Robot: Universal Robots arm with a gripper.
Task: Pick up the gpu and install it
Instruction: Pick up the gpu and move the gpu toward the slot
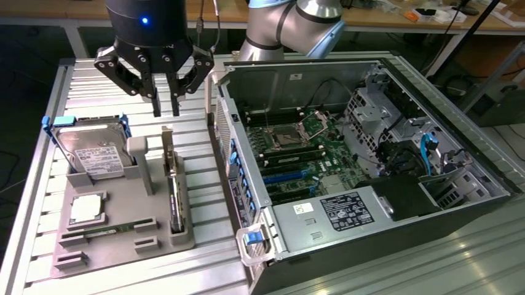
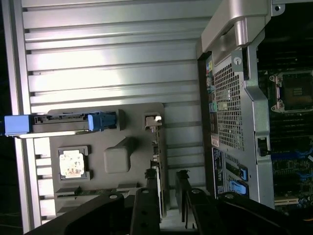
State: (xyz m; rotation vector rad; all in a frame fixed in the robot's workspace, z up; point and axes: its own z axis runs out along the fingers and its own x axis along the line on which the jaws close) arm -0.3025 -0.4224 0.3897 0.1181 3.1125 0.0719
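hand: the black two-fingered hand (image 1: 166, 109) is seen hanging over the gpu, fingers apart, nothing gripped
gpu: the thin dark card with a pale silvery metal bracket (image 1: 174, 190) is parked on edge in a slot of the grey moulded tray (image 1: 123, 246), on the side nearest the case
also in the tray: silver hard drive with white label (image 1: 94, 153), square chip (image 1: 86, 209), narrow green memory stick (image 1: 107, 230)
case: the open grey computer case (image 1: 353, 80) is laid on the ribbed metal counter (image 1: 98, 74), just beside the tray
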